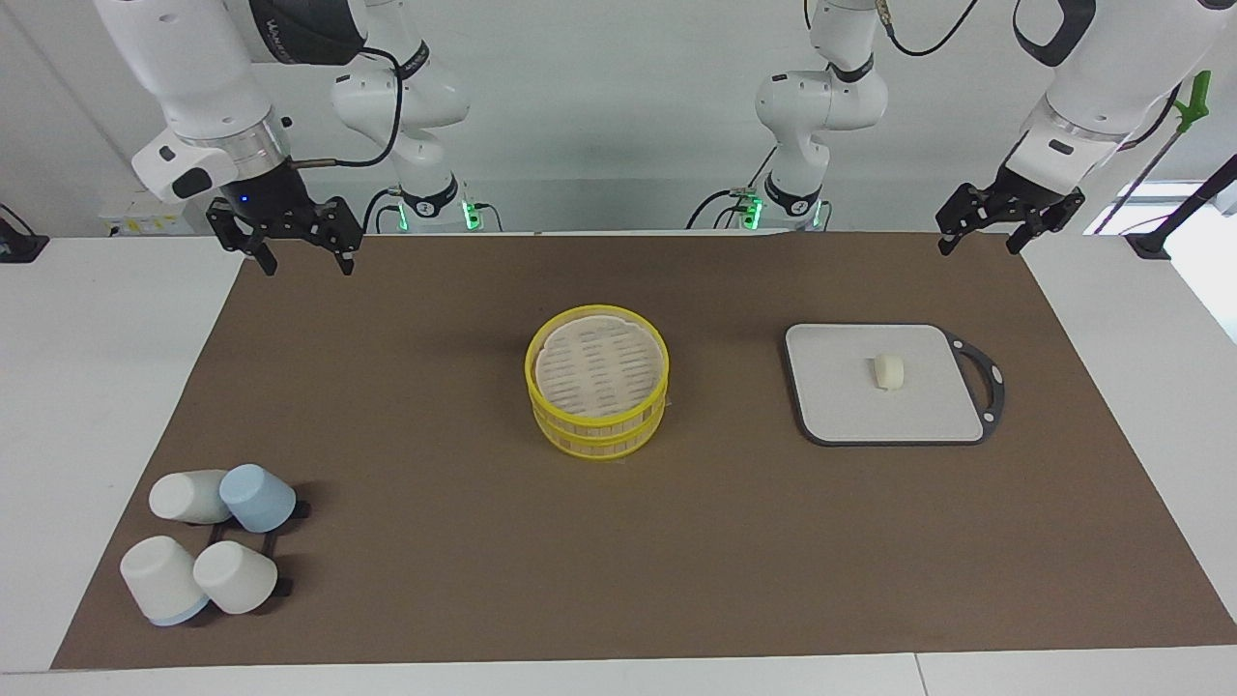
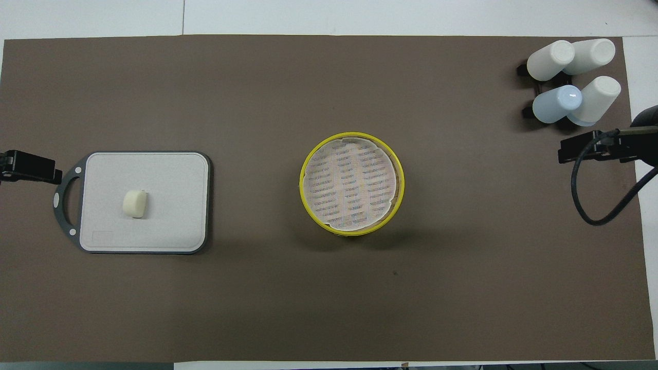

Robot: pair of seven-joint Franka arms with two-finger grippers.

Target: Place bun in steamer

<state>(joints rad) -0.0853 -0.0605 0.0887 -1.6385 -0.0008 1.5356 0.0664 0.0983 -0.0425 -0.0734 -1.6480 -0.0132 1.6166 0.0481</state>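
While waiting up high, well apart from everything: left gripper (image 1: 1008, 228) with fingers spread wide over one end of the brown mat, right gripper (image 1: 303, 253) likewise wide over the other end. Mid-mat: yellow steamer (image 1: 597, 393), slotted top bare. Toward the left arm's end: grey board (image 1: 841, 411), with little bun (image 1: 889, 371) on it, below the left gripper, untouched.
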